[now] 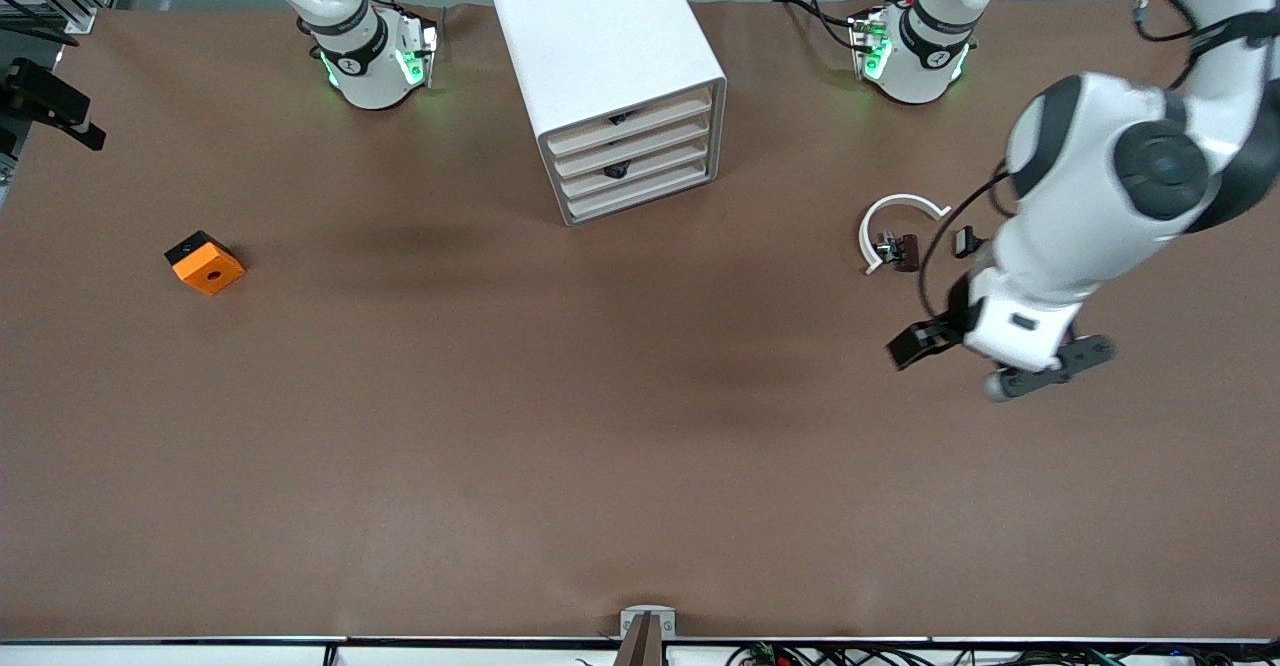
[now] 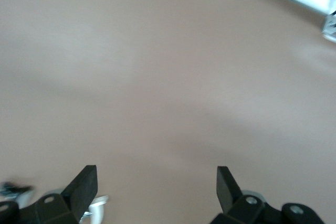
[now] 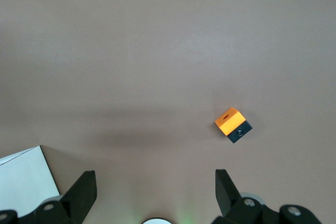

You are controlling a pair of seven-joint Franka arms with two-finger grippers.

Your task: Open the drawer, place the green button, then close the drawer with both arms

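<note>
Boxy white cabinet [image 1: 600, 56], drawers shut – left gripper [image 2: 156, 187], right gripper [image 3: 155, 190] both spread.

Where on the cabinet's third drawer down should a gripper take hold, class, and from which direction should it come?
Probably the small black pull at the middle of the drawer front. Come from in front of the cabinet, with the fingers either side of the pull. The four fronts sit flush and stacked closely, so the pull looks like the only part that sticks out to grip.
</note>
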